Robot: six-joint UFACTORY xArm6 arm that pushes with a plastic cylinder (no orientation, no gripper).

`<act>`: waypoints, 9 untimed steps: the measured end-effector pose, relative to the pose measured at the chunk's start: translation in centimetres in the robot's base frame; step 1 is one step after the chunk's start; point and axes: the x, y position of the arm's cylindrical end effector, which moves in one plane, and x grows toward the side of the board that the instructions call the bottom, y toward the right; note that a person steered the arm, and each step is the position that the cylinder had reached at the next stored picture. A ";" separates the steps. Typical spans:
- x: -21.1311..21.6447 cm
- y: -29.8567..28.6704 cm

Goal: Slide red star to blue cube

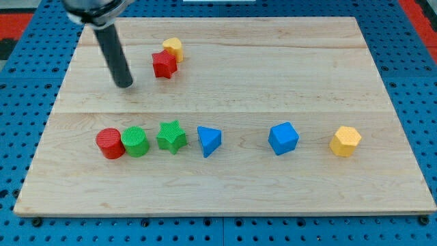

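Observation:
The red star [164, 65] lies near the view's top, left of centre, touching a yellow block [173, 48] just above and to its right. The blue cube [283, 138] sits right of centre in the lower row of blocks. My dark rod comes down from the view's top left, and my tip [125, 85] rests on the board to the left of the red star and slightly below it, a short gap away. The blue cube is far to the lower right of the star.
The lower row holds, from the view's left, a red cylinder [109, 143], a green cylinder [136, 141], a green star [171, 137], a blue triangular block [209, 141], then the blue cube and a yellow hexagonal block [345, 141]. The wooden board [341, 68] lies on a blue pegboard.

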 end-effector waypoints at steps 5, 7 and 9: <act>-2.6 12.1; -1.0 16.6; 3.7 17.0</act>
